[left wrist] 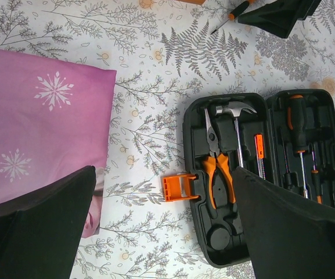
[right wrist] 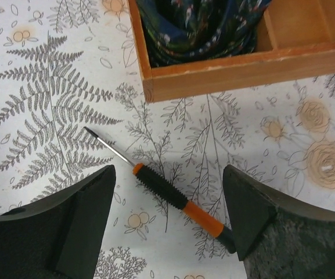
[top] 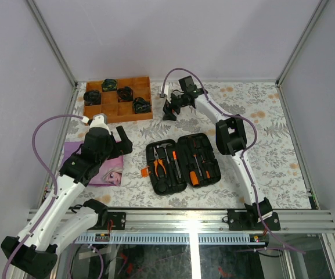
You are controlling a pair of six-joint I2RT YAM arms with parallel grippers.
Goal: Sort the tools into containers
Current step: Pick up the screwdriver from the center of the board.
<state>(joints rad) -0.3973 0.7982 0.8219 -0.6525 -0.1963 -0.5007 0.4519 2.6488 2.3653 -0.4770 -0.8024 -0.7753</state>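
Observation:
A black tool case (top: 182, 163) lies open mid-table, its orange latch (left wrist: 179, 187) sticking out to the left. Orange-handled pliers (left wrist: 219, 174), a hammer (left wrist: 237, 110) and a black-handled screwdriver (left wrist: 298, 122) sit in its slots. One small screwdriver (right wrist: 179, 197) with a black and orange handle lies loose on the cloth near the wooden tray. My right gripper (right wrist: 170, 215) is open and straddles it, the handle's end close to the right finger (right wrist: 248, 209). My left gripper (left wrist: 164, 226) hangs open and empty, left of the case.
A brown wooden compartment tray (top: 144, 113) holding dark bundles stands at the back left, just beyond the loose screwdriver. A pink printed cloth (top: 100, 171) lies left of the case under my left arm. Metal frame rails edge the table.

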